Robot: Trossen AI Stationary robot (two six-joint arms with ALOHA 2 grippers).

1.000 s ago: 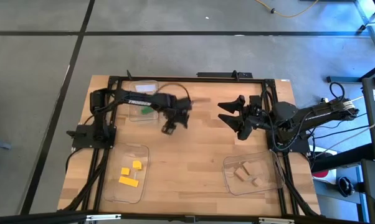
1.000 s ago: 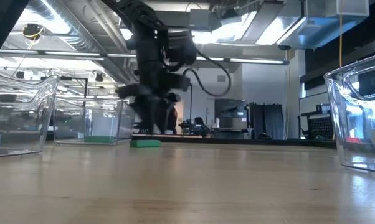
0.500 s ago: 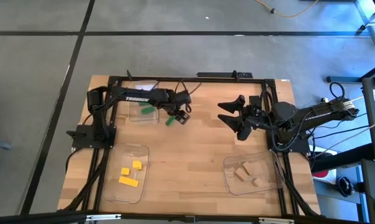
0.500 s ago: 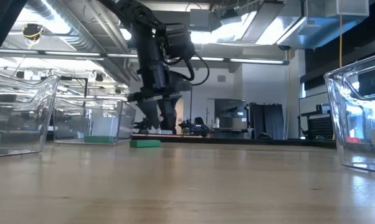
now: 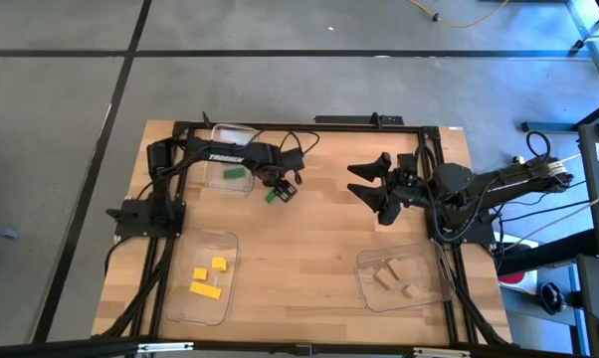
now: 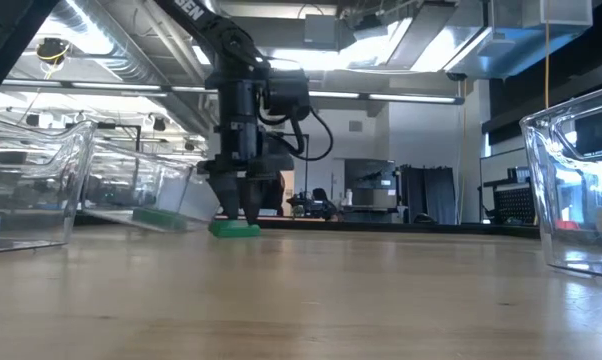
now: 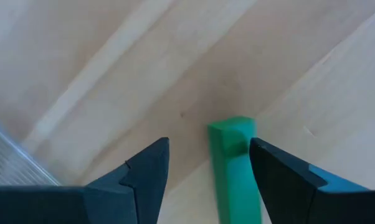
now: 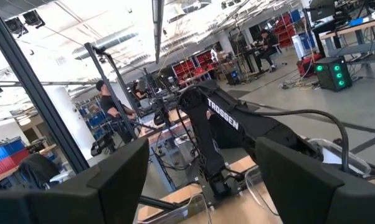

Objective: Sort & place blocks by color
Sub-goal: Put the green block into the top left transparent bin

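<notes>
A green block (image 5: 273,196) lies flat on the table, right of the far-left clear tray (image 5: 218,149). That tray holds another green block (image 5: 236,172). My left gripper (image 5: 281,187) points down over the loose green block (image 7: 234,168), open, one finger on each side of its end. The block lies close beside one finger (image 7: 281,180); I cannot tell whether they touch. In the low view the left gripper's (image 6: 243,215) fingertips are down at the block (image 6: 234,229). My right gripper (image 5: 352,179) hangs open, raised, right of the table's middle.
A clear tray (image 5: 185,310) at the near left holds yellow blocks (image 5: 208,278). Another tray (image 5: 365,264) at the near right holds tan blocks (image 5: 394,278). Bare wood lies between the trays. In the right wrist view a person stands in the room beyond the table.
My left gripper has rolled about its own pointing line, shifted a little toward the far-left tray and sunk until its fingers straddle the loose green block. In the low view that tray and the green block in it now sit tilted.
</notes>
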